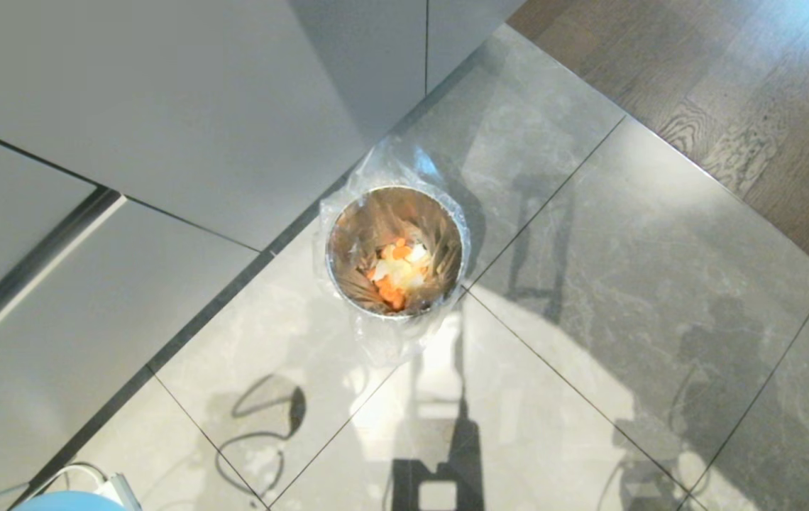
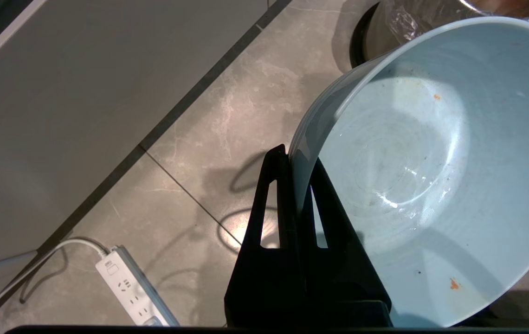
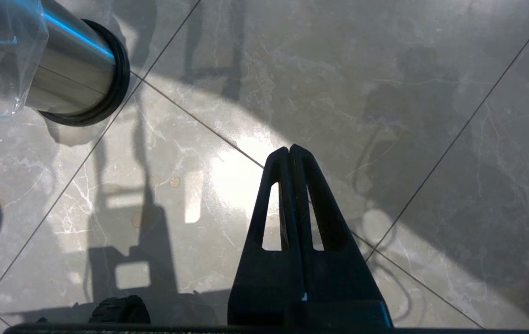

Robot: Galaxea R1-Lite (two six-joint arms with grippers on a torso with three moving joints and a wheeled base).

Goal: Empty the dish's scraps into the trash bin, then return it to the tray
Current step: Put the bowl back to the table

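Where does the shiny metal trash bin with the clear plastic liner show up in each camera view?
Head view: shiny metal trash bin at centre, seen from above, scraps inside.
Left wrist view: only its black base edge and bag, top edge, behind the pale blue bowl.
Right wrist view: upper-left corner, lying sideways in frame.
Shared landmark: grey marble floor tiles with dark grout lines.

The floor [image 1: 589, 298] is made of large grey marble-like tiles with thin dark joints. At one side it meets brown wooden boards [image 1: 766, 92]. Plain grey cabinet fronts [image 1: 163, 106] stand along the other side. Bright light falls on the tiles. A white power strip [image 2: 130, 287] lies there.
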